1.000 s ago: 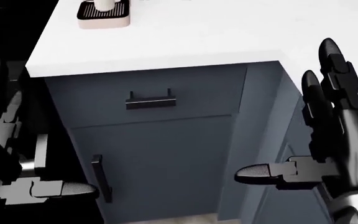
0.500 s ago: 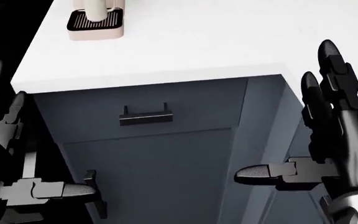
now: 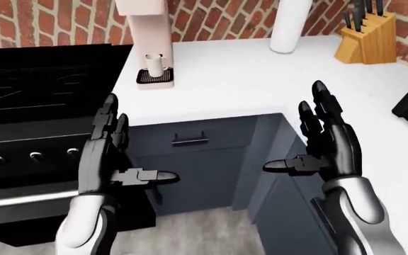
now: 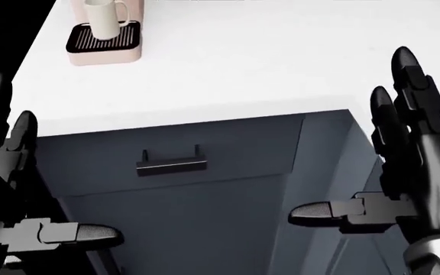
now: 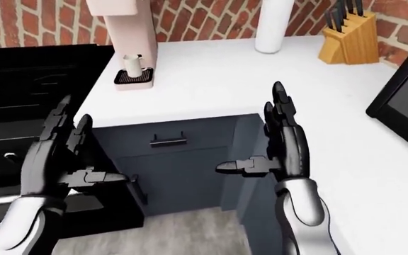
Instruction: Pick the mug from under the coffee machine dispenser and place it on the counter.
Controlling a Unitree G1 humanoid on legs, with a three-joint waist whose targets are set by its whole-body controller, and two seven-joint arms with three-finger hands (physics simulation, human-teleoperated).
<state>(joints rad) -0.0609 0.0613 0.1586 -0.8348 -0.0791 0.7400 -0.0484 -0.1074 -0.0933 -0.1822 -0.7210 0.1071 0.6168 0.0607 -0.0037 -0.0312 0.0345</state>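
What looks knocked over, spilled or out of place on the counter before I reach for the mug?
Nothing stands out. The mug sits upright on the coffee machine drip tray, the knife block stands upright, and the counter shows no spill. Both the left hand and right hand are open and empty.

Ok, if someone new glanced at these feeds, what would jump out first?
The two black hands, left hand and right hand, raised open and empty low in the left-eye view. Beyond them, upper left on the white counter, the white mug sits on the pale coffee machine's drip tray.
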